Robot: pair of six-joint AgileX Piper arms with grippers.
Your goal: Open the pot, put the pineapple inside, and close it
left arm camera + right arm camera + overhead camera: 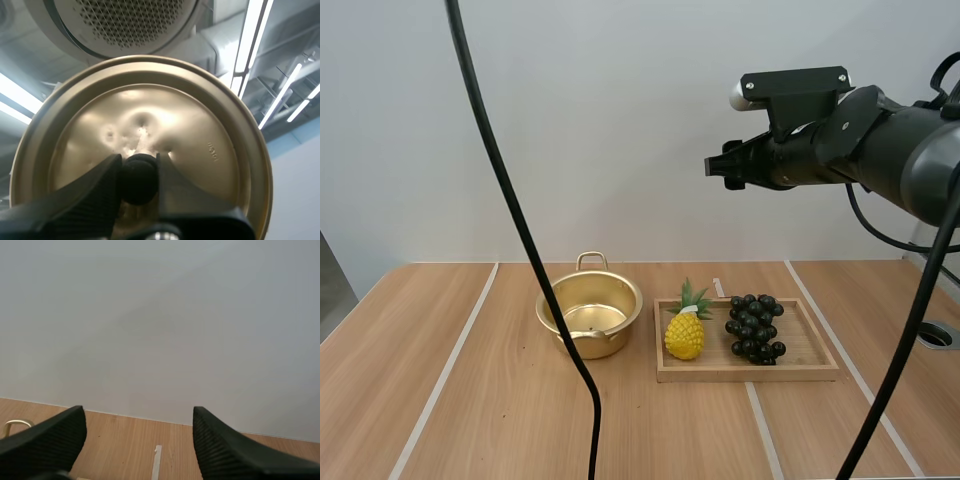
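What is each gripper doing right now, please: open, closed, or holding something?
Left gripper: closed, holding the lid.
Right gripper: open, holding nothing.

Bright even light, soft shadows, glare on lid (190,125)

A table of light brown wood (510,400), crossed by pale strips running from front to back, is seen. Directly on it, a round golden metal pot with loop handles (595,345) is set upright and uncovered near the middle. A shallow rectangular wooden tray (750,372) is laid just beside it, to its right.
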